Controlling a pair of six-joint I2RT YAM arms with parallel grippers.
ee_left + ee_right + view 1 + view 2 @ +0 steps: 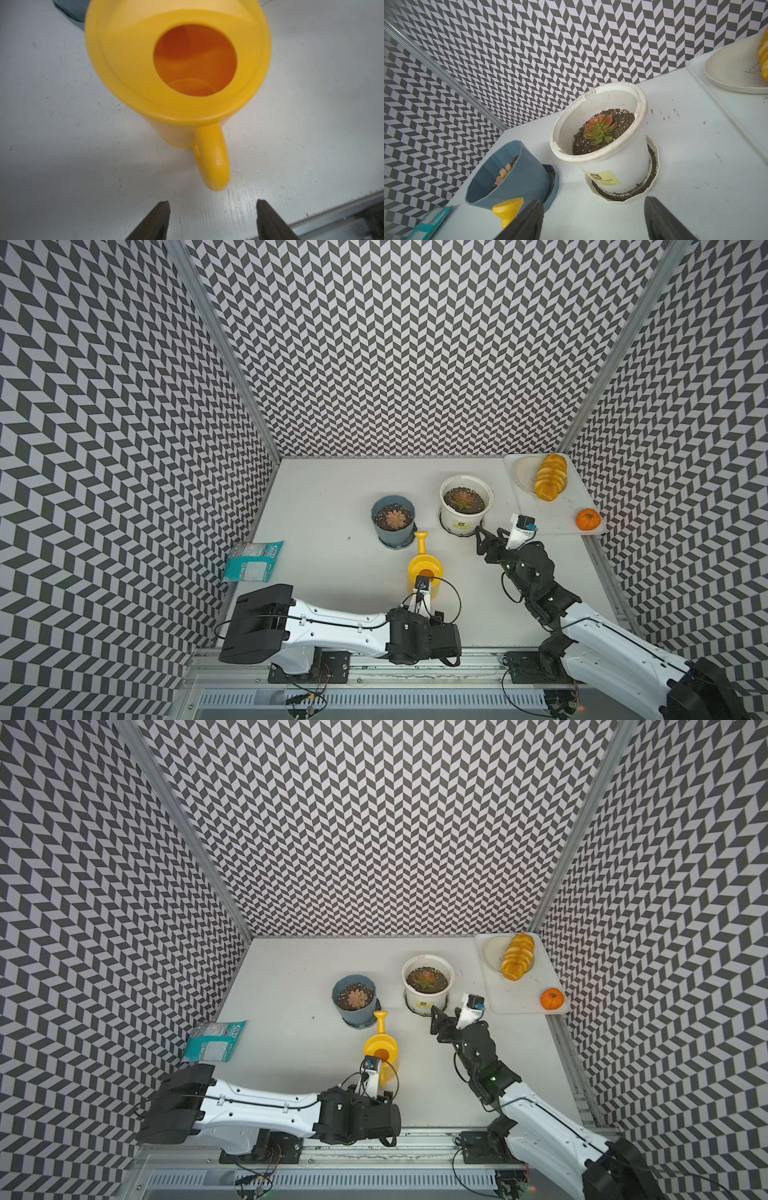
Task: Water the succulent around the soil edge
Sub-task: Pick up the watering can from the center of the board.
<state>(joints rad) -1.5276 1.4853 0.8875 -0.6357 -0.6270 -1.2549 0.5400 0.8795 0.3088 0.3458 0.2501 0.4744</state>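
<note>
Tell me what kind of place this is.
Probably a robot test cell: chevron-patterned walls box in a white table, and the left arm and right arm are mounted on a rail at its front edge.

White table [324, 497], yellow watering can [424, 566], blue pot [386, 536], white pot [462, 523], packet [253, 560], tray [557, 514]

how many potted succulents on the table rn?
2. One in the blue-grey pot beside the watering can, one in the white pot nearer the tray. None look hidden.
</note>
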